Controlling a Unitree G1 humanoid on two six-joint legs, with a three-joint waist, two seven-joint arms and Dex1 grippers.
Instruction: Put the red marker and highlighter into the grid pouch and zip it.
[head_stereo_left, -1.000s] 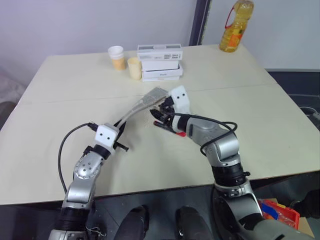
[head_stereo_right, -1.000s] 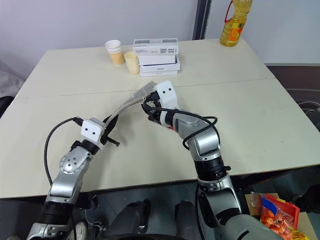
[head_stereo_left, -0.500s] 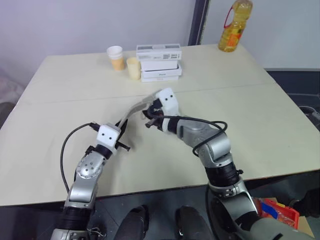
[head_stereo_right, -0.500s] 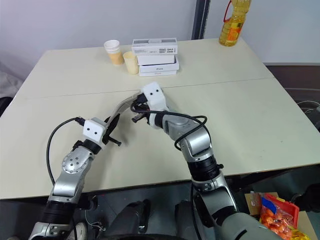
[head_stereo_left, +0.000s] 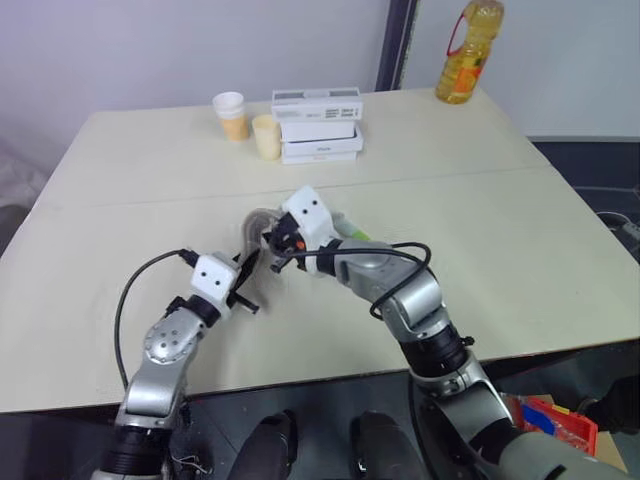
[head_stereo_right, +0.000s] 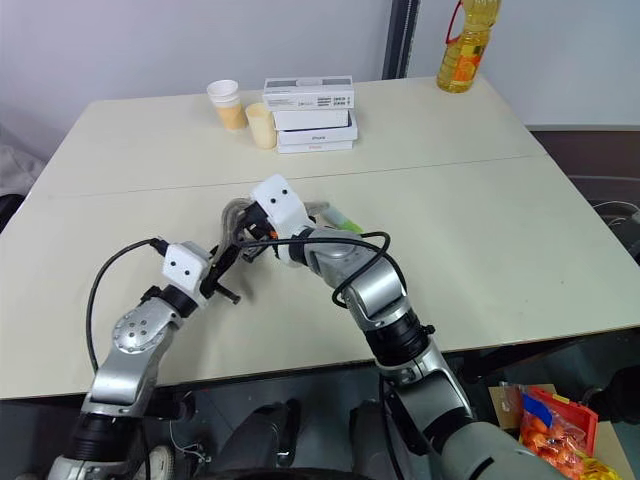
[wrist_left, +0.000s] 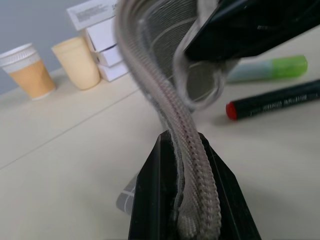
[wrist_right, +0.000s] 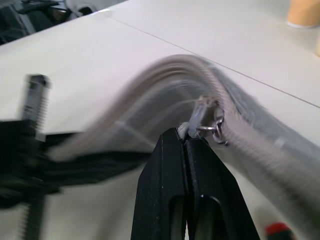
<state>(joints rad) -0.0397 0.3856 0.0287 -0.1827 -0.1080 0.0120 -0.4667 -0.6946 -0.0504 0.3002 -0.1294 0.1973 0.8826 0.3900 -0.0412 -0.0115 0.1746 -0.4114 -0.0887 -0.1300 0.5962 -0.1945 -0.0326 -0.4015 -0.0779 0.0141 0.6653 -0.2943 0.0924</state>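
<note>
The left gripper (wrist_left: 192, 210) is clamping the grid pouch (wrist_left: 165, 95) by its edge, the pouch arching off toward one o'clock. The right gripper (wrist_right: 186, 142) is pinching its zipper pull (wrist_right: 204, 117). The red marker (wrist_left: 275, 100) and highlighter (wrist_left: 270, 69) are lying on the table (head_stereo_left: 500, 230) at the pouch's three o'clock.

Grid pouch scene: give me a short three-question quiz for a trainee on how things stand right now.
1. True or false: the marker and the highlighter are already inside the pouch.
2. What does the right gripper pinch? A) the zipper pull B) the marker C) a paper cup
3. Which gripper clamps the pouch's edge?

Key
1. False: both lie on the table, outside the pouch.
2. A
3. The left gripper.
</note>
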